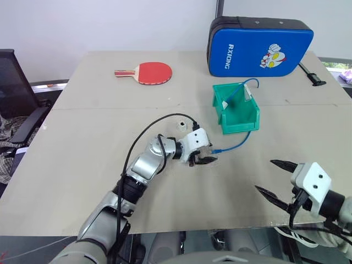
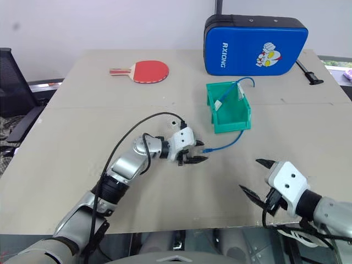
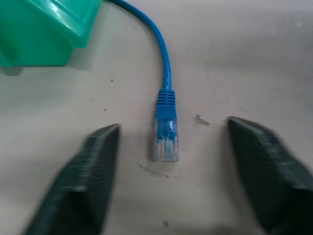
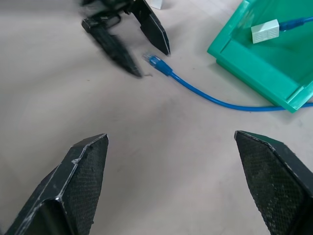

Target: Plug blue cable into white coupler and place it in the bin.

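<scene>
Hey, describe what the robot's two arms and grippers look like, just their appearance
Both arms are silver-grey metal with black joints and a white housing at the wrist. A thick black cable loops alongside the left arm. The left gripper and right gripper each carry two black, pointed fingers with finely textured inner pads. The right wrist housing shows small dark screw holes.

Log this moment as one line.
left gripper: open around blue cable plug | right gripper: open, empty | bin: white coupler inside

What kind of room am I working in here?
Likely an office or lab test area: a plain table against a white wall, an office chair beside it, a table-tennis paddle and blue padded case.
</scene>
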